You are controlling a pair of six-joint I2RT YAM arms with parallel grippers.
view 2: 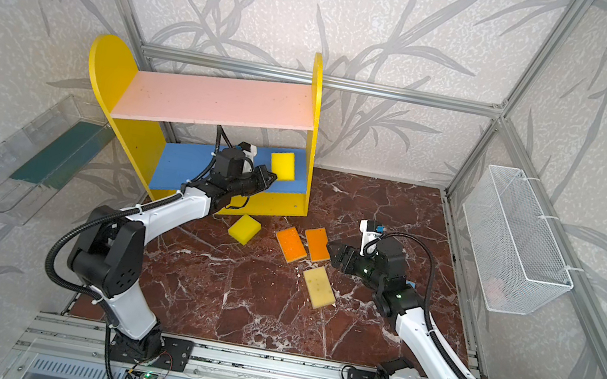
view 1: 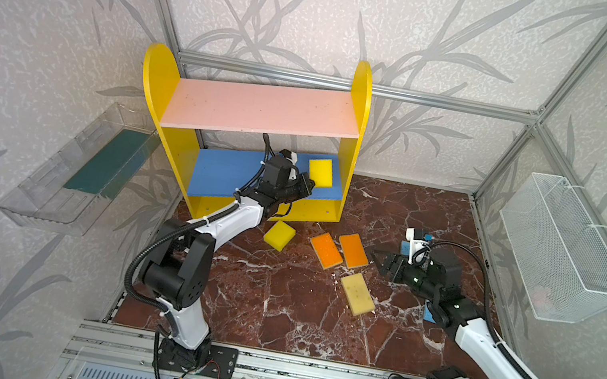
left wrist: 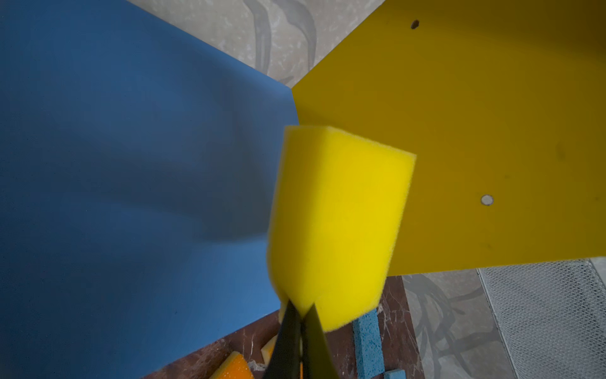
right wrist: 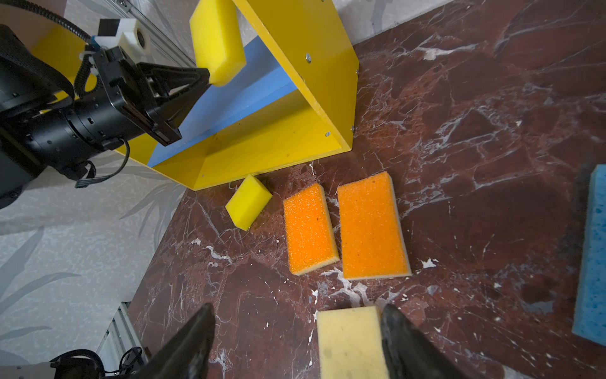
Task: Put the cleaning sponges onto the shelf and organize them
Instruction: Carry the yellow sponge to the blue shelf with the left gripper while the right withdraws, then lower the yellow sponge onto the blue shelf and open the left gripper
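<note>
Grips a bright yellow sponge (view 1: 321, 172) by one end in the clenched left fingers (right wrist: 177, 77), over the blue middle board (view 1: 220, 174) of the shelf (view 1: 261, 109), at its right end beside the yellow side panel (view 1: 347, 152). Spreads the right fingers (right wrist: 193, 341), released and empty, well above the desk, where the pale speckled sponge (view 1: 357, 294) lies. Finds a second yellow sponge (view 1: 279, 235) and two orange sponges (view 1: 326, 250) lying before the shelf, a blue sponge (right wrist: 593, 256) farther right.
</note>
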